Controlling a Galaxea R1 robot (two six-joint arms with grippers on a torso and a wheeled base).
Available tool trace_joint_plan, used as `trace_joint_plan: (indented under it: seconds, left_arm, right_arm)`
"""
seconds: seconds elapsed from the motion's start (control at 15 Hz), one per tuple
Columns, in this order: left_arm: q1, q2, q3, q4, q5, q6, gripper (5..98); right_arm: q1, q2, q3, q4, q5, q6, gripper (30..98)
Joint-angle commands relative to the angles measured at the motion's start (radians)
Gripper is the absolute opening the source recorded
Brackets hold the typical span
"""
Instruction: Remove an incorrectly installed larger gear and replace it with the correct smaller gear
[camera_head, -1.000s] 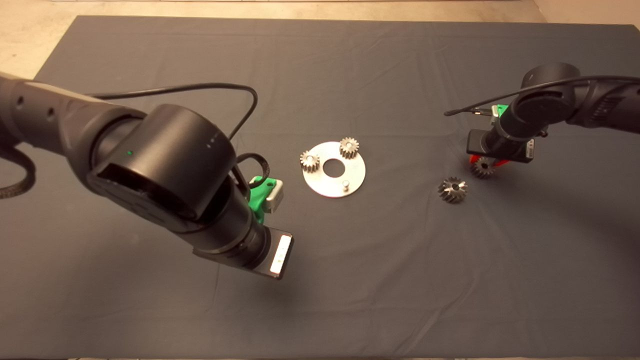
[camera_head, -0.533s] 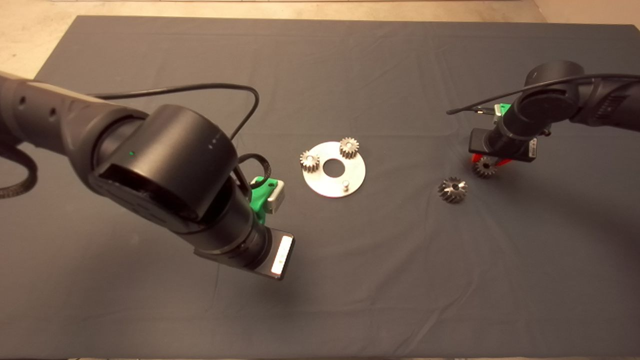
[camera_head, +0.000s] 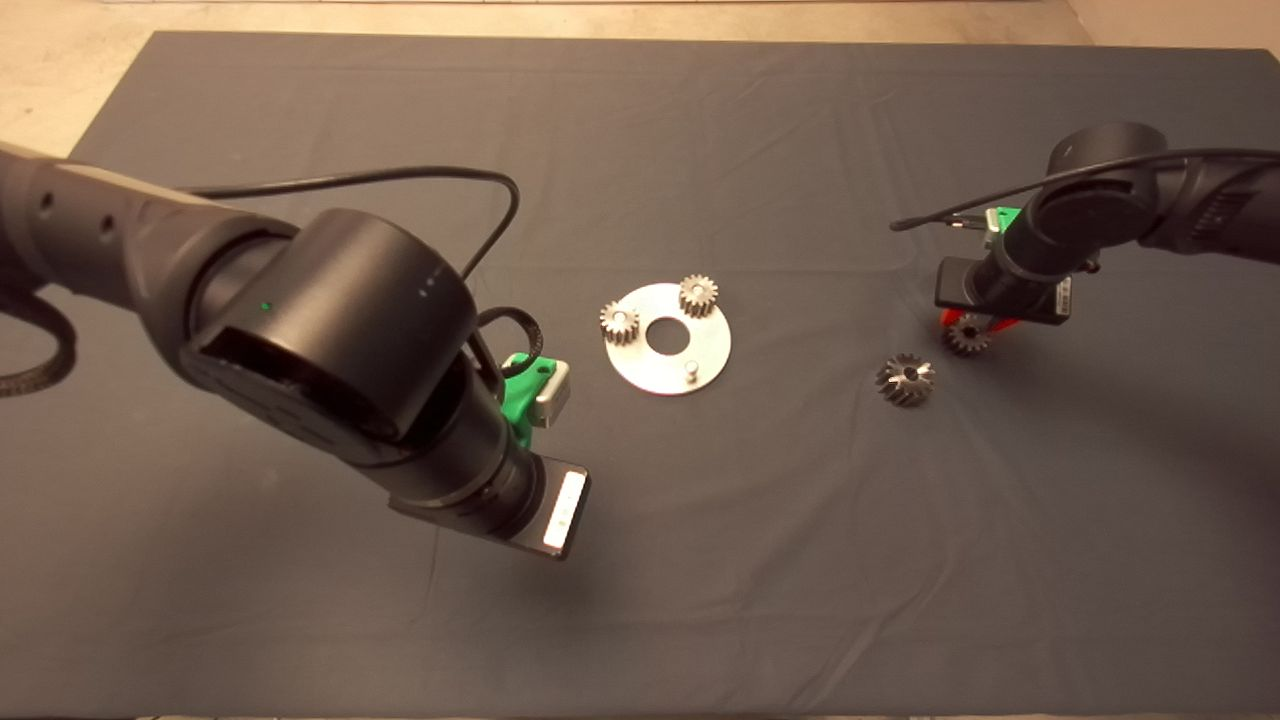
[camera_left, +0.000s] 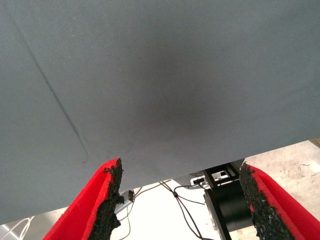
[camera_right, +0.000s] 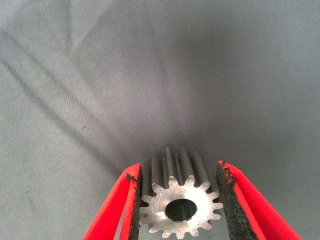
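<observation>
Two small gears (camera_head: 618, 322) sit on pegs of the round plate (camera_head: 700, 370) at mid-mat; the third peg (camera_head: 690, 369), on the plate's near side, stands bare. Larger gear (camera_head: 906, 379) lies loose on the mat (camera_head: 640, 150), right of the plate and clear of it, so removal is judged complete.

Right gripper (camera_right: 177, 205) is down over the smaller gear (camera_right: 177, 200), just right of and beyond the larger gear. Its pads (camera_right: 227, 200) flank the teeth on both sides, touching or very nearly so; whether a firm pinch is made cannot be told. Since a second ago the right arm has shifted only slightly and the gear has barely moved, so the gripper has settled into place and a lift looks imminent.

Left gripper (camera_left: 180, 205) hangs spread and empty over the mat's near left, unchanged over the last second.

Outstanding: carry the smaller gear to the bare peg and seat its bore.
</observation>
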Motion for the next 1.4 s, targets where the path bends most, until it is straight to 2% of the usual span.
trace_joint_plan:
  seconds: [0.0,0.6,1.0,1.2,1.33]
  left_arm:
    - [-0.006,0.028,-0.009,0.005,0.125,-0.001,59.2]
    - [-0.006,0.029,-0.013,0.004,0.125,-0.001,59.2]
    - [-0.003,0.029,-0.013,0.004,0.125,-0.001,59.2]
    - [0.011,0.029,-0.016,0.005,0.126,-0.001,59.2]
    - [0.011,0.028,-0.015,0.004,0.126,-0.001,59.2]
  right_arm:
    - [0.029,-0.007,0.012,0.018,-0.133,0.006,37.0]
    - [0.029,-0.044,0.016,0.015,-0.133,0.006,35.3]
    - [0.029,-0.154,0.021,0.019,-0.133,0.004,33.6]
    - [0.029,-0.15,0.023,0.023,-0.133,0.001,32.0]
    - [0.029,-0.139,0.024,0.064,-0.133,0.004,32.1]
